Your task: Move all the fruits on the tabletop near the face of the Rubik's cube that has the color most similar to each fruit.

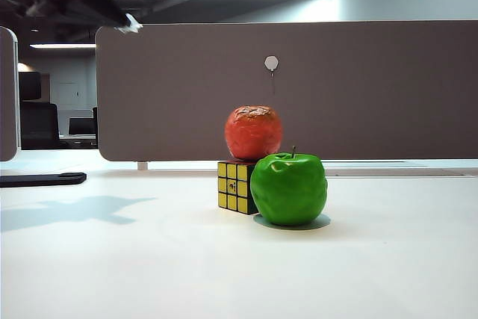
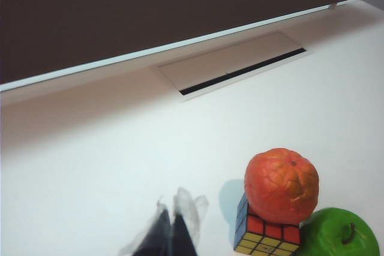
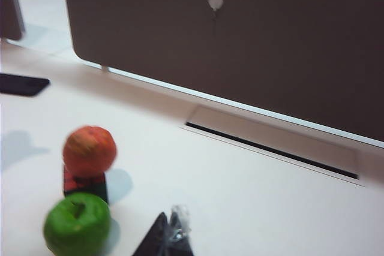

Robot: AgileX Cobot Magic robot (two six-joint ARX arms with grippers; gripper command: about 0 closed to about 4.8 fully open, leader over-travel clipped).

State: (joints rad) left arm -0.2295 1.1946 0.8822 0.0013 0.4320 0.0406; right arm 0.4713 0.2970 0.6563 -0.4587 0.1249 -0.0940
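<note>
- Far left, up high: the left gripper [image 1: 128,25] hangs well above the tabletop [image 1: 112,274], throwing a shadow [image 1: 75,211] on the white surface. In its wrist view the fingertips [image 2: 174,220] are pressed together, so it's closed on nothing.
- Middle: the Rubik's cube [image 1: 235,186] sits on the table with its yellow face toward the room. The left wrist view shows a red face [image 2: 273,229] too.
- The orange-red fruit [image 1: 254,132] is on top of the cube, on its red side.
- Just right of the cube: the green apple [image 1: 289,188], touching it, stem up.
- Right gripper [image 3: 171,238]: only the blurry tip shows in its own wrist view, raised off the table near the apple [image 3: 77,225]. Looks closed, holding nothing.
- Behind everything there's a grey partition [image 1: 336,87].
</note>
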